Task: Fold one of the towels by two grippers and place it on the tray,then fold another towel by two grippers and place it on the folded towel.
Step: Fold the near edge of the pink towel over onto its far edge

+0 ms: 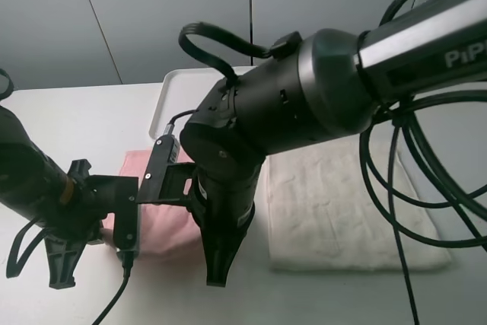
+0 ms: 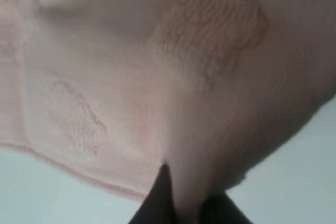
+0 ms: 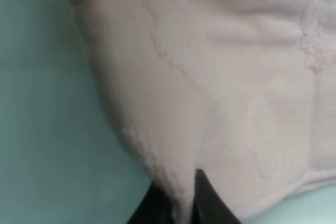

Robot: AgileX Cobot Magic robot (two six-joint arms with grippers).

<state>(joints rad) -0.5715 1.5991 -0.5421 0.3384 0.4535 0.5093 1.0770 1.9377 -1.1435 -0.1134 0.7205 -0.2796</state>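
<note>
We see both arms angled down over the white table (image 1: 84, 119). The bulky right arm (image 1: 304, 97) reaches across the middle and hides much of the scene. The left gripper (image 2: 188, 205) is clamped on a raised pinch of the pink towel (image 2: 131, 77), and the right gripper (image 3: 180, 205) is closed on another pinch at its edge. We note soft terry with faint embossed shapes and a stitched hem. The towel lies on the table just before the low-rimmed white tray (image 1: 176, 85). The thick cream towel (image 1: 342, 203) lies flat just beside it, under looping black cables (image 1: 411, 188).
</note>
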